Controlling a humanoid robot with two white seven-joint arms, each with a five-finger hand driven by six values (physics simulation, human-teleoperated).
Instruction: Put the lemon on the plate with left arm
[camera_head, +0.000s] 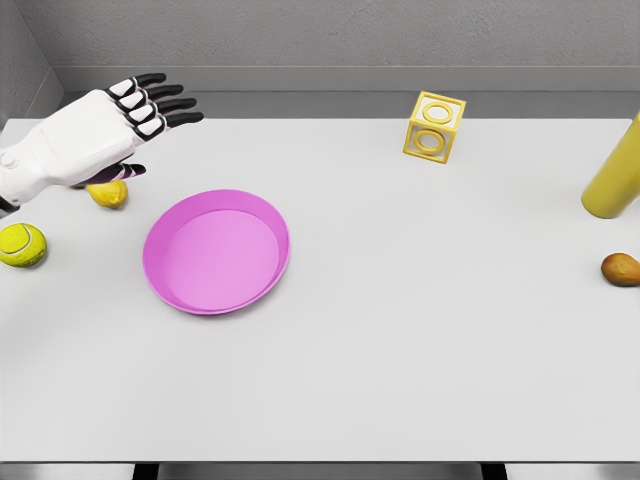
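A yellow lemon (108, 194) lies on the white table, left of a pink plate (216, 250). My left hand (150, 120) hovers just above and slightly right of the lemon, partly covering its top. Its black-tipped fingers are spread and point right, and they hold nothing. The plate has nothing on it. The right arm does not show.
A yellow-green tennis ball (22, 244) sits near the left edge, below the lemon. A yellow letter block (434, 126) stands at the back. At the right edge are a yellow cylinder (616, 176) and a brownish-orange fruit (621, 269).
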